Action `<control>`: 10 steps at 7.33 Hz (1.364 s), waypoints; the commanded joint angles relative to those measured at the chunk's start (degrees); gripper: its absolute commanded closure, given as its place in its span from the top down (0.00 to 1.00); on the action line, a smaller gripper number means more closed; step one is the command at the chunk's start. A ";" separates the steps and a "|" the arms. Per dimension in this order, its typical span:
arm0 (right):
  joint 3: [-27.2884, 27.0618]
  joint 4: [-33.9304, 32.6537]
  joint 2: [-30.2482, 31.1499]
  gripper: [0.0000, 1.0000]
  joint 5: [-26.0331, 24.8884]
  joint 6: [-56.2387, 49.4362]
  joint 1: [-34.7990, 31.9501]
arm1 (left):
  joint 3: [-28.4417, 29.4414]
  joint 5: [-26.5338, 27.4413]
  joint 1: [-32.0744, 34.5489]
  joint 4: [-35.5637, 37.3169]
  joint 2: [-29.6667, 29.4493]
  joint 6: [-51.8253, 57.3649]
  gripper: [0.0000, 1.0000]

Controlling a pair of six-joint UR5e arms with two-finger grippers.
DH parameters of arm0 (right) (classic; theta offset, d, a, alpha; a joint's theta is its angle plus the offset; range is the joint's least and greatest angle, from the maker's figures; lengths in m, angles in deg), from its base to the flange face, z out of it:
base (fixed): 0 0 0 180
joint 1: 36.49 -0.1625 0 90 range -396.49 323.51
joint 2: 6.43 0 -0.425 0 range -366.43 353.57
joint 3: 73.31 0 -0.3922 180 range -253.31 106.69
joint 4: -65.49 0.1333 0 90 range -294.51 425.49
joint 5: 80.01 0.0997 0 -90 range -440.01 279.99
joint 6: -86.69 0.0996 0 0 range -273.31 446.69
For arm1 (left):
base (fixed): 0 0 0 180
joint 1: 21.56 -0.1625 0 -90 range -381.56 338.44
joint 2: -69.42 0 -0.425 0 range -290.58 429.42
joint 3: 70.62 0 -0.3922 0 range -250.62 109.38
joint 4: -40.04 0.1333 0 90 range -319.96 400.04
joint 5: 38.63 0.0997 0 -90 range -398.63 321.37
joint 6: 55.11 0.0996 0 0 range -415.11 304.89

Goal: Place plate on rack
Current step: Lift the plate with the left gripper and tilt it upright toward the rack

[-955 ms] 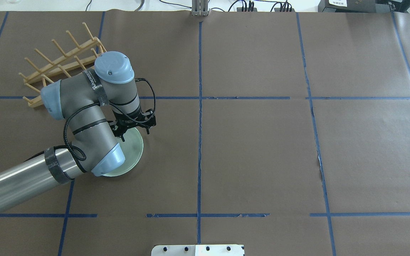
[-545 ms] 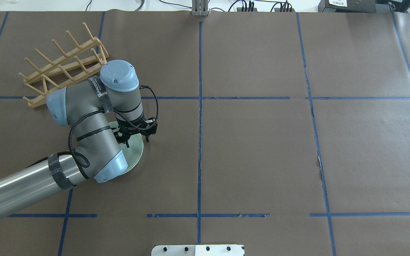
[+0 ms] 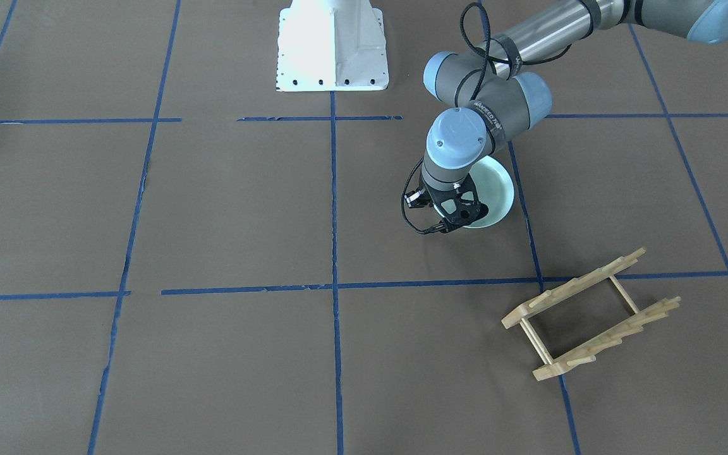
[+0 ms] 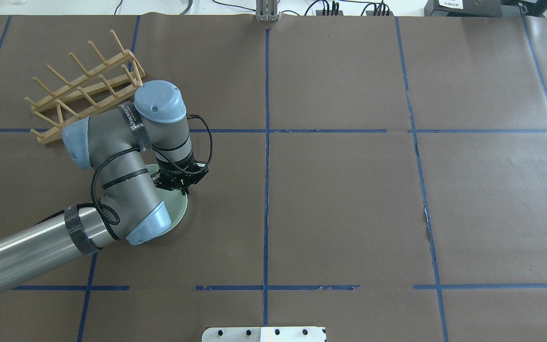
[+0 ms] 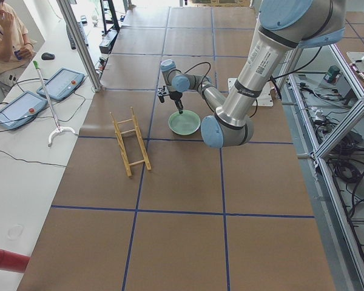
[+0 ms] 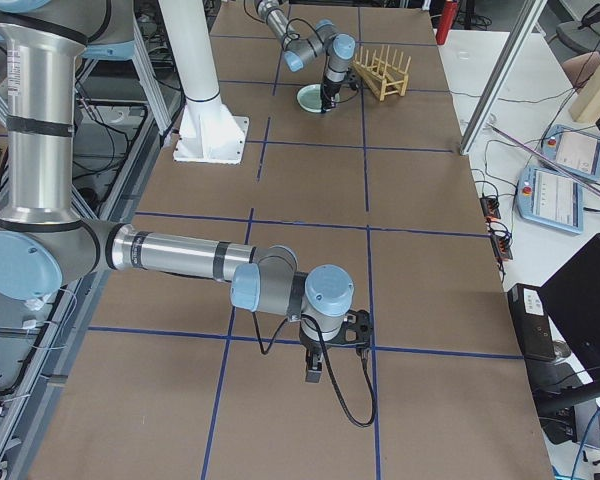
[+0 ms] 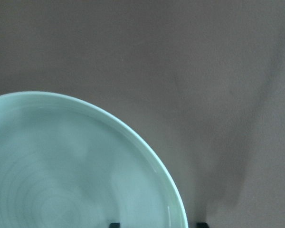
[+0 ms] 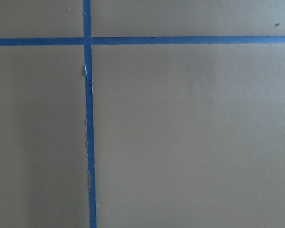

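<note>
The left gripper [image 3: 453,222] points down at the far edge of the plate [image 4: 177,209]. Its fingers [image 7: 114,224] sit close astride the rim, one inside and one outside, pinching it. The plate is round and pale mint green, with a raised rim and faint concentric rings inside. It lies on the table, partly under the left arm. Farther out to the left, well apart, stands the rack [image 3: 572,288], made of light wood with two pegged rails joined by thin dowels, askew to the grid. The right gripper [image 6: 313,372] hangs over the table's other end; it is wide open. Brown paper [image 4: 349,199] covers the table, crossed by blue tape [image 4: 266,156]. Past the left end, a person [image 5: 3,36] sits by two tablets [image 5: 62,82].
</note>
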 commanded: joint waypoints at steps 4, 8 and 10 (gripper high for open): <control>0.01 0.01 0.00 1.00 0.00 -0.01 0.00 | -17.75 -0.73 18.32 -4.24 0.10 0.47 0.00; 0.01 0.01 0.00 1.00 0.00 -0.01 0.00 | -12.79 -9.35 30.83 -45.83 10.63 -0.67 0.00; 0.01 -0.08 0.00 1.00 0.00 -0.01 0.00 | -3.57 -9.43 32.59 -67.28 11.17 -2.77 0.00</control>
